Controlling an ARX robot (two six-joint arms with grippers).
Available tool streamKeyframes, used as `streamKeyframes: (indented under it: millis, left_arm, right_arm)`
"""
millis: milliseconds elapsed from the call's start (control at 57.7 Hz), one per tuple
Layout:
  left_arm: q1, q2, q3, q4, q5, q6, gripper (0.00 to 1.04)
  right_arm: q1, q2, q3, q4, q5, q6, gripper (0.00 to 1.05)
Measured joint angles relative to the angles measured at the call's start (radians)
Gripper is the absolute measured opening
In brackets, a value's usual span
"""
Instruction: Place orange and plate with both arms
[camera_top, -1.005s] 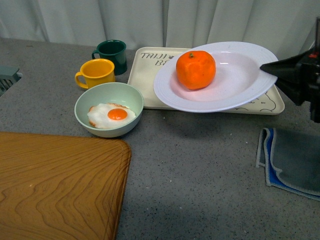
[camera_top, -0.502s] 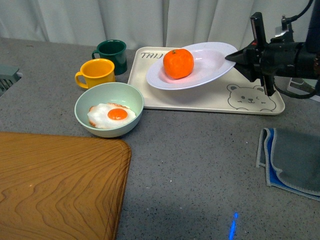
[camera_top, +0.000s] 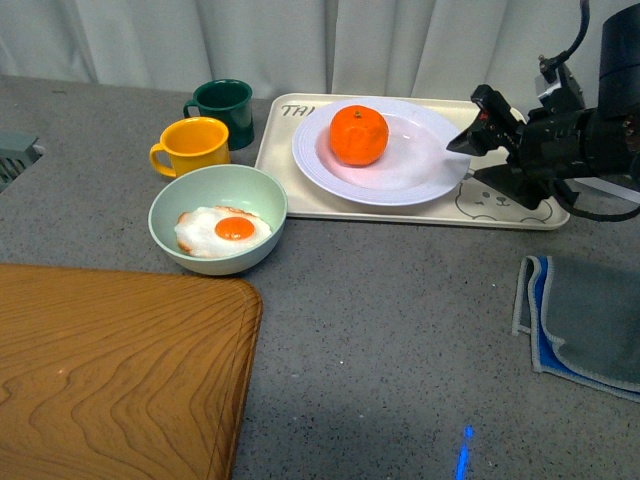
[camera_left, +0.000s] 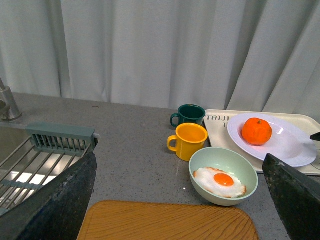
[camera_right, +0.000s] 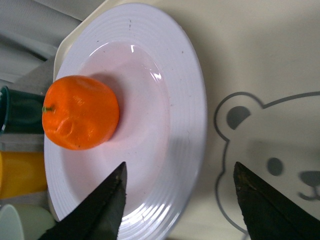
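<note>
The white plate (camera_top: 420, 165) lies flat on the cream bear tray (camera_top: 400, 212), and the orange (camera_top: 359, 135) sits in its left half. At the plate's right edge my right gripper (camera_top: 468, 158) is open. In the right wrist view its jaws straddle the rim: the right gripper (camera_right: 180, 167) has one finger over the plate (camera_right: 165, 145) and the other over the tray's bear drawing, with the orange (camera_right: 80, 120) further in. My left gripper (camera_left: 180, 170) hangs open and empty, far from the plate (camera_left: 287, 145) and orange (camera_left: 256, 131), and is out of the front view.
A pale green bowl (camera_top: 218, 190) with a fried egg stands left of the tray, with a yellow mug (camera_top: 195, 143) and a dark green mug (camera_top: 225, 100) behind it. A wooden board (camera_top: 110, 370) fills the near left. A grey-blue cloth (camera_top: 590, 320) lies at the right. A sink rack (camera_left: 60, 137) is far left.
The plate with the orange was held tilted above the tray. It came down and back onto the tray, and my right gripper opened off its rim.
</note>
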Motion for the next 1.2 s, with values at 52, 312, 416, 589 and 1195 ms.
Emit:
streamKeyframes:
  millis: [52,312,416,589,1195]
  left_arm:
    - [0.000,0.000,0.000,0.000,0.000,0.000,0.98]
    - [0.000,0.000,0.000,0.000,0.000,0.000,0.98]
    - [0.000,0.000,0.000,0.000,0.000,0.000,0.98]
    - [0.000,0.000,0.000,-0.001,0.000,0.000,0.98]
    - [0.000,0.000,0.000,-0.001,0.000,0.000,0.98]
  right_arm:
    - [0.001,-0.070,-0.071,0.013,0.040,-0.080,0.73]
    - [0.044,-0.367,-0.537,0.679,0.492,-0.472,0.68]
    - [0.046,-0.606,-0.743,0.774,0.524,-0.537,0.50]
    - [0.021,-0.801,-0.925,0.779,0.500,-0.570,0.16]
    - [-0.066,-1.309,-1.199,0.535,0.417,-0.579,0.01]
